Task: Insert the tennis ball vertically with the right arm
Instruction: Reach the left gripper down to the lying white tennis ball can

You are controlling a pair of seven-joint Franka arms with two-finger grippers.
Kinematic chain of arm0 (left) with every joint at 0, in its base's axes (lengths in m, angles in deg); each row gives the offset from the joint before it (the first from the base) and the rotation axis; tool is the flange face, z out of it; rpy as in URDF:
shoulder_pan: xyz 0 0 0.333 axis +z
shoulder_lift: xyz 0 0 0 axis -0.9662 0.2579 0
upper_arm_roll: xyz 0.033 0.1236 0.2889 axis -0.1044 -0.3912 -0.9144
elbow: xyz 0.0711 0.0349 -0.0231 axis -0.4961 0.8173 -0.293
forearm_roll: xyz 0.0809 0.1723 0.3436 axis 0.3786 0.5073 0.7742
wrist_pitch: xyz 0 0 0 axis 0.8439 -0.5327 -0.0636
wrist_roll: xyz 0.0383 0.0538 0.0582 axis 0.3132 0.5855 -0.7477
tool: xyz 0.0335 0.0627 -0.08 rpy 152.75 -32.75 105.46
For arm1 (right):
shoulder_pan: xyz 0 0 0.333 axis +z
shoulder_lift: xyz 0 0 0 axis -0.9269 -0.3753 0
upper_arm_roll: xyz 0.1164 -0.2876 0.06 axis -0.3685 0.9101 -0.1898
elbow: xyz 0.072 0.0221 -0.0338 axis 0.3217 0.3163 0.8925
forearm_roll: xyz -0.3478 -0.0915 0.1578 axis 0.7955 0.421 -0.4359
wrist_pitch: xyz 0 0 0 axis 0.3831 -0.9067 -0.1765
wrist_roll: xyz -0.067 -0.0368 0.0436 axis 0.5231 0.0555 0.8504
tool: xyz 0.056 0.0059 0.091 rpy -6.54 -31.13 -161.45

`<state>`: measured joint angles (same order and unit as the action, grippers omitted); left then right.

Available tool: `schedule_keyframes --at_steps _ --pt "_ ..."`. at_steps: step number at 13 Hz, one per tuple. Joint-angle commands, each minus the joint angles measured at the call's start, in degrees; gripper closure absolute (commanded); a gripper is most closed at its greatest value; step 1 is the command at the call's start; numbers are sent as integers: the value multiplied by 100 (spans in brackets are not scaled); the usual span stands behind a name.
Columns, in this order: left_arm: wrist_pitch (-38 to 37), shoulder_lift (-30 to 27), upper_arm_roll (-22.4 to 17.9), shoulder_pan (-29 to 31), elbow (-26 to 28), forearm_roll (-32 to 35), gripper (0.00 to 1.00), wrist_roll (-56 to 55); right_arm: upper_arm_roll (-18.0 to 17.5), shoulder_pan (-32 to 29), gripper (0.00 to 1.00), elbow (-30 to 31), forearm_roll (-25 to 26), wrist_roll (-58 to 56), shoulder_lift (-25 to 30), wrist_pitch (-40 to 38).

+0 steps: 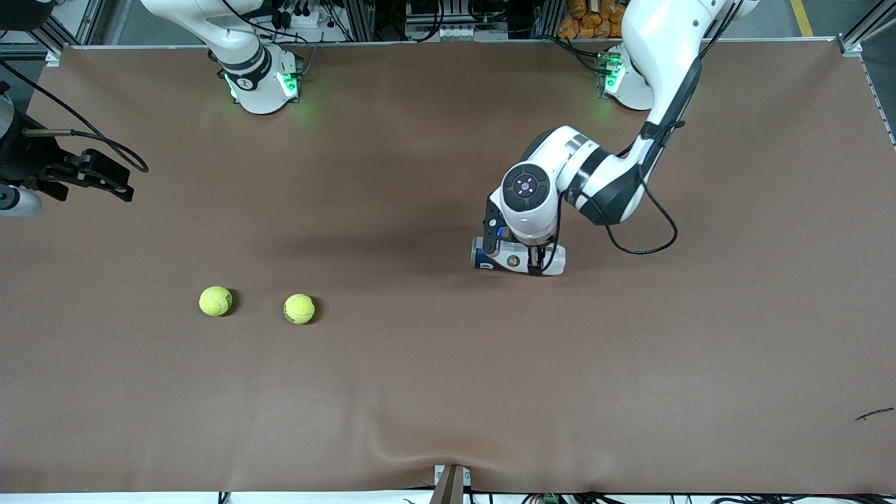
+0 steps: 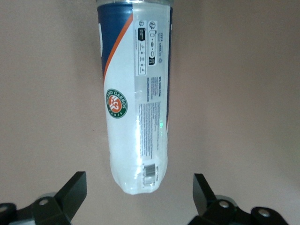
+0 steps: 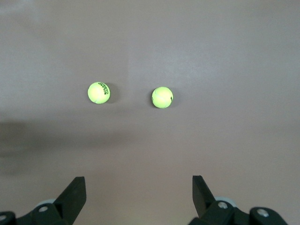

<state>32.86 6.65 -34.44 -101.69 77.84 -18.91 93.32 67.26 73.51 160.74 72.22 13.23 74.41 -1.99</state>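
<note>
A: What's on the counter [image 1: 630,392]?

B: The brown counter carries a ball tube [image 1: 518,257] lying on its side near the middle, toward the left arm's end. The label is blue, white and orange; I can't tell whether anything is inside.

A: And the arms?

B: The left arm [image 1: 630,140] bends down over the tube, its gripper [image 2: 140,192] spread wide with a finger on each side of the tube, not touching it. The right gripper [image 3: 139,194], at the right arm's end, hangs wide open, holding nothing.

A: The balls?

B: Two yellow tennis balls lie side by side, apart from each other, well away from the tube: one [image 1: 299,309] closer to it, the other [image 1: 215,301] toward the right arm's end.
</note>
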Motion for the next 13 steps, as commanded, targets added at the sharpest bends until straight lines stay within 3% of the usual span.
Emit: schedule_keyframes --at_steps 1,7,13 --pt "411 154 -5 -87 156 305 0 -375 -57 -19 0 35 72 -25 96 22" --pt "685 409 -5 -386 236 727 0 -1175 -49 -19 0 43 72 1 61 22" --pt "747 541 -5 -334 236 982 0 -1211 -49 33 0 96 19 63 35 92"
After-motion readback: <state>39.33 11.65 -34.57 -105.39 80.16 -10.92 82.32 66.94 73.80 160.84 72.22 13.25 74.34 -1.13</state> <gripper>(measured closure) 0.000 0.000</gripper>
